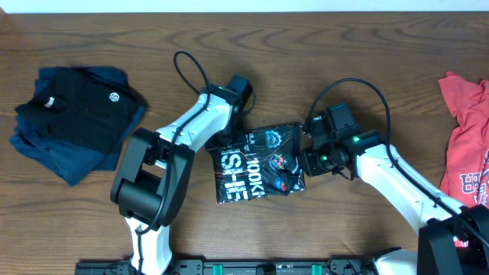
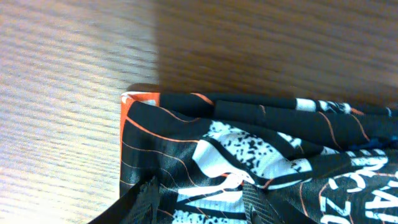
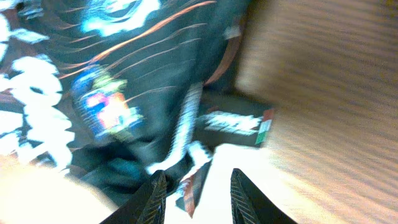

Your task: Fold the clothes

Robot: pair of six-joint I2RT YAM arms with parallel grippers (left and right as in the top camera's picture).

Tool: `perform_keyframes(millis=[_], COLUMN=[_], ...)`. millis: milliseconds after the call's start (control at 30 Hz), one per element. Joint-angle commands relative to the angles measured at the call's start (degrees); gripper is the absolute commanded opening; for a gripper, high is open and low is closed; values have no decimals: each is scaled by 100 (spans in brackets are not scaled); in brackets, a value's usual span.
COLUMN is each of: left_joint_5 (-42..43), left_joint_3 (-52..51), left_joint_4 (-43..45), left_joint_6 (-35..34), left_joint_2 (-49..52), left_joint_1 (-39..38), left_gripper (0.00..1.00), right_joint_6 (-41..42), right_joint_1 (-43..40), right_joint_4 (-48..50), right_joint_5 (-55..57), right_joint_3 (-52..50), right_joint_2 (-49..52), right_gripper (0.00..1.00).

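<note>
Jersey (image 1: 256,164) lies on the wooden surface (image 1: 92,214) as a compact, roughly square packet with its white print facing up. It sits well apart from the black polo (image 1: 76,114), between the polo and the red T-shirt (image 1: 466,145).

At the jersey's edge nearest the polo, the left fingers (image 2: 144,202) stand apart with cloth lying between or under the tips. We cannot tell whether they press on it. An orange-trimmed corner (image 2: 124,124) looks square against the wood there.

At the edge farthest from the polo, the right fingers (image 3: 155,196) are also apart. They hold nothing firmly, and a loose bit of hem sits in the gap. That view is blurred, so we read it with care. A small printed tab (image 3: 233,122) pokes out of the stack on this side.

We judge the folding nearly done, so the risks come from disturbing it:
- The fabric looks thin and slick. If either arm lifts away with cloth snagged on a fingertip, the top layer could peel back and open the fold.
- If either set of fingers moves sideways while touching the packet, the layers could shear and skew the square corner.
- If the right fingers close on the stray hem, they might grab only one layer and drag the whole packet farther from the polo.
</note>
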Motion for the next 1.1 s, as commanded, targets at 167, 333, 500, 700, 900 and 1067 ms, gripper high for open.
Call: perform_keyframes(millis=[167, 333, 500, 700, 900, 1067], left_joint_5=[-13, -13, -13, -13, -13, -13], left_joint_3=[-107, -107, -107, -107, -107, -107], left_joint_4=[-39, -39, -22, -15, 24, 24], left_joint_6=[-264, -249, -247, -247, -247, -245], left_joint_2=[107, 107, 107, 107, 107, 107], left_joint_1=[79, 79, 79, 79, 79, 79], left_gripper=[46, 45, 46, 46, 46, 46], right_joint_6=[-570, -485, -393, -234, 116, 743], right_joint_1=[859, 1268, 1462, 1631, 1668, 1661], right_joint_4=[-341, -330, -212, -129, 24, -42], right_joint_5=[-358, 313, 643, 999, 1062, 1709], right_joint_3=[149, 149, 146, 144, 144, 144], right_joint_2=[-142, -142, -109, 177, 348, 345], right_gripper=[40, 46, 52, 54, 22, 1])
